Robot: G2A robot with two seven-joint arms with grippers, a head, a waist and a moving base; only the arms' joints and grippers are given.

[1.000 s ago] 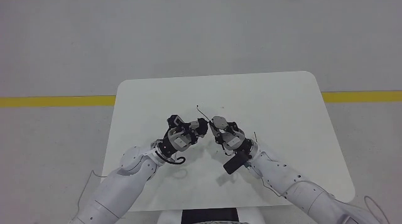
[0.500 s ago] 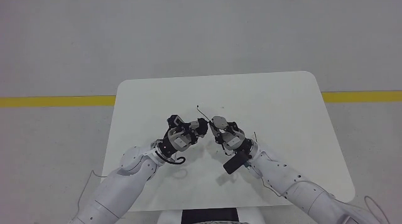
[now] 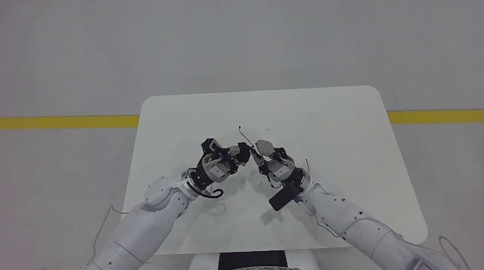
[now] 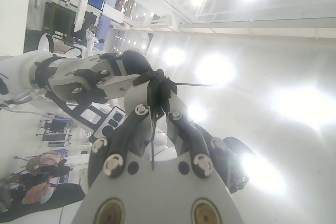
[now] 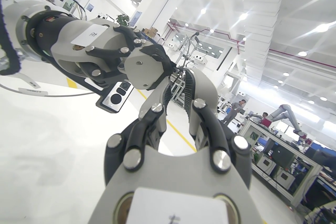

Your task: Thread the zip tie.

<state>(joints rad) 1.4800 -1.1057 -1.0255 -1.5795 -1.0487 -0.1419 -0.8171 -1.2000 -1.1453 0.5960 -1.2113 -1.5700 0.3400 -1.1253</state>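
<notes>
Zip tie (image 4: 153,130), thin black plastic strip, held above middle of rounded white table (image 3: 340,119); pinched by closed fingertips of left gripper (image 4: 157,96), right gripper (image 5: 179,75) slightly open, tip to tip, tail sticking free.

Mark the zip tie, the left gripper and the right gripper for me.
zip tie (image 4: 194,84): left wrist view, on its thin free tail.
left gripper (image 4: 159,89): left wrist view, midway between its fingertips.
right gripper (image 3: 257,151): top view, at its tip.
</notes>
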